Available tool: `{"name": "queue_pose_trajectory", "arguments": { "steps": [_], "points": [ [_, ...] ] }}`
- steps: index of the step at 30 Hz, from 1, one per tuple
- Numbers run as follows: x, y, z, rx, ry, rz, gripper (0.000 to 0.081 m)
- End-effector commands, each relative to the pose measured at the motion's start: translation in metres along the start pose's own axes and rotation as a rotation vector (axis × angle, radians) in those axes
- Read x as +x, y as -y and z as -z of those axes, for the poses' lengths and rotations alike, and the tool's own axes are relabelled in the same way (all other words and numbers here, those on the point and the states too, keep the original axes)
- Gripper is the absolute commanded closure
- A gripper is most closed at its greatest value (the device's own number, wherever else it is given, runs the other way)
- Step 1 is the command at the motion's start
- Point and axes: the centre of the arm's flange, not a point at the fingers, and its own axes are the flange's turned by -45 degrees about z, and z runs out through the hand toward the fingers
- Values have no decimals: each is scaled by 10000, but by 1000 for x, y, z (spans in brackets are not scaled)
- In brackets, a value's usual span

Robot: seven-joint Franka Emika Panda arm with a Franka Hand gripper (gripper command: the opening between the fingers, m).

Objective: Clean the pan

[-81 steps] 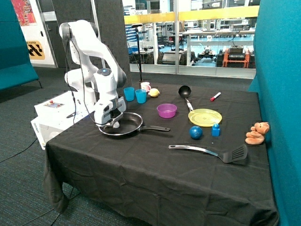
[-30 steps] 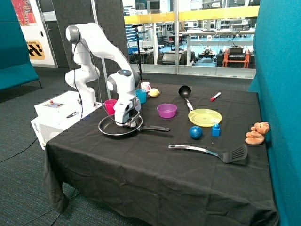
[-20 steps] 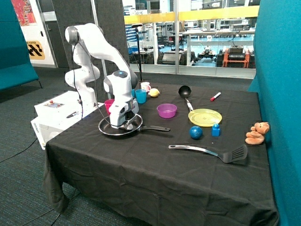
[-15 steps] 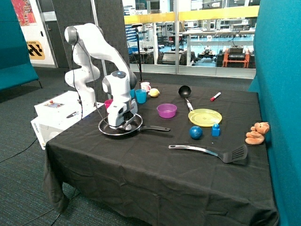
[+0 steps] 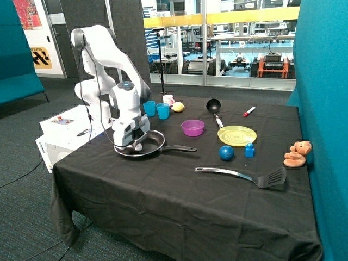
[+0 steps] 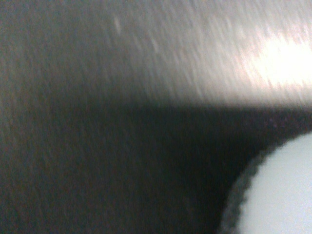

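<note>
Outside view: hand down inside the pan, on a small white thing there; cannot tell if apart or together. Pan flat on the table, handle toward the blue ball.

Purple bowl, yellow plate, blue ball, slotted spatula, teddy.
</note>
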Motion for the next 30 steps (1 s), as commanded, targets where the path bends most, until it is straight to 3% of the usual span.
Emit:
{"name": "queue_pose_trajectory", "arguments": {
  "steps": [1, 13, 20, 30],
  "points": [
    [-37, -7, 0, -77, -108, 76, 808],
    [-43, 32, -8, -81, -106, 783, 808],
    [-27, 79, -15, -85, -103, 1490, 808],
    [-15, 106, -21, -86, -102, 1777, 808]
  ]
}}
